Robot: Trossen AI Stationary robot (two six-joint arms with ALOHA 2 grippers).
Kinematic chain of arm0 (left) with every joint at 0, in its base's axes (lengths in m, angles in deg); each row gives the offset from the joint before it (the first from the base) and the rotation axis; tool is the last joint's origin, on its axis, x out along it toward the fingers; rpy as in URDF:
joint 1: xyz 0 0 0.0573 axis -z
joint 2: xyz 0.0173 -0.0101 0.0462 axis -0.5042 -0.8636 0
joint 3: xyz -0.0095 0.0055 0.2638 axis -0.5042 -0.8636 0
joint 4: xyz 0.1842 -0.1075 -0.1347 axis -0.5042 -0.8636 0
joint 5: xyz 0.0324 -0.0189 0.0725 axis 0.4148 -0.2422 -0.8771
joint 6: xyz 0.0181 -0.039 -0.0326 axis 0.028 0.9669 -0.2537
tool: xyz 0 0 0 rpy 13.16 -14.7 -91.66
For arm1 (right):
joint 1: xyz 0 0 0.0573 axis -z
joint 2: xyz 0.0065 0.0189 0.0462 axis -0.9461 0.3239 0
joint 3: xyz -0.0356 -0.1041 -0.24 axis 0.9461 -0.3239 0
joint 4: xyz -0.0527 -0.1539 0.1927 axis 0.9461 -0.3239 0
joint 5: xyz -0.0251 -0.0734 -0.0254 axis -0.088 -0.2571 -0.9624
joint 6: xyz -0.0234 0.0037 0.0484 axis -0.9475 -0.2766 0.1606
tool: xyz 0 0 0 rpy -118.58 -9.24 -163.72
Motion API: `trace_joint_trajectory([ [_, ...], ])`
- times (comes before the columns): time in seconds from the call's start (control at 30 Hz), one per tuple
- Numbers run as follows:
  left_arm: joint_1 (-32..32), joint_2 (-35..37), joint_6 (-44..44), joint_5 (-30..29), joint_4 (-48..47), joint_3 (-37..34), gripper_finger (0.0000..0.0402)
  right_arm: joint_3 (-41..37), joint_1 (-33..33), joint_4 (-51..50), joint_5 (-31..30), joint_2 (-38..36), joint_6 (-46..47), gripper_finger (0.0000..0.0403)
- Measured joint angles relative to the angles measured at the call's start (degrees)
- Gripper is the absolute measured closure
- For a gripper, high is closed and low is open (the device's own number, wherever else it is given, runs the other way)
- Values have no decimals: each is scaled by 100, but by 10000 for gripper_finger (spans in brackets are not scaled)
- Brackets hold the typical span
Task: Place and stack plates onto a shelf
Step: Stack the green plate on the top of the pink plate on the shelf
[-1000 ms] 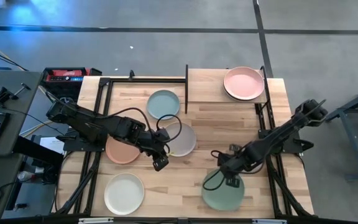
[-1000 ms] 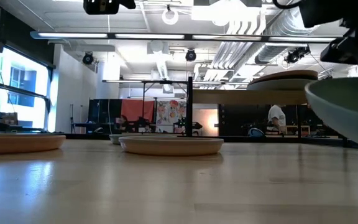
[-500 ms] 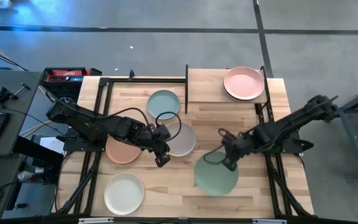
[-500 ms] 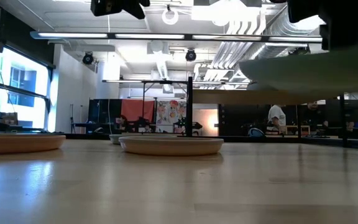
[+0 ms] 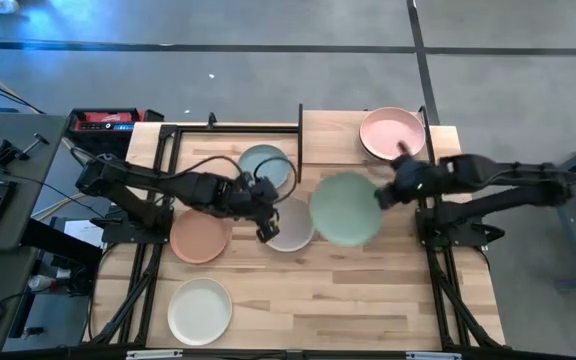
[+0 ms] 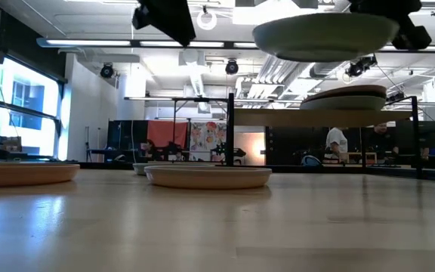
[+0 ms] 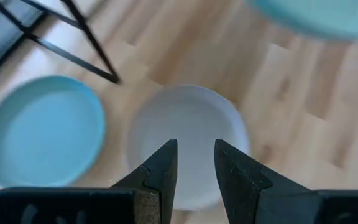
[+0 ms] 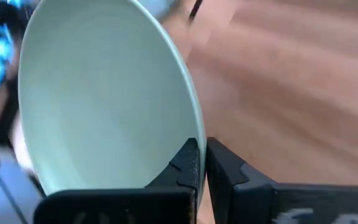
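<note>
My right gripper is shut on the mint green plate, which hangs high over the table's middle, in front of the shelf; it also shows in the low view. A pink plate rests flat on the shelf's right half. My left gripper is open and empty above the beige-grey plate, which lies flat on the table beside the light blue plate. The terracotta plate and the cream plate lie flat on the table's left part. My right gripper pinches the mint plate's rim between its two fingers, one on the hollow upper face and one on the underside. The fingers come steeply down from the table's right side, onto the plate's right edge. The plate is lifted clear and about level.
The shelf's black posts stand between the light blue plate and the shelf board. The shelf's left half is bare wood. A black frame runs along the table's left and right sides.
My right gripper has risen and carried the mint plate from the table's near right part toward the far edge and the shelf, swinging the plate to its left side; the plate is much higher now. My left gripper has moved a little toward the far edge, over the beige-grey plate.
</note>
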Motion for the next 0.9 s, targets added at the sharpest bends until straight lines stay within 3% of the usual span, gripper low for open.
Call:
trace_joint_trajectory([
  [0.43,-1415,0,-1243,-16,450,0,305,2,2492,-207,-329,-1116,-424,403],
  [0.7,-2073,0,-1822,14,766,0,305,2,3306,160,-974,-1183,-486,403],
  [0.9,-2423,0,-2130,395,744,0,305,2,3825,175,-1228,-1187,-271,403],
])
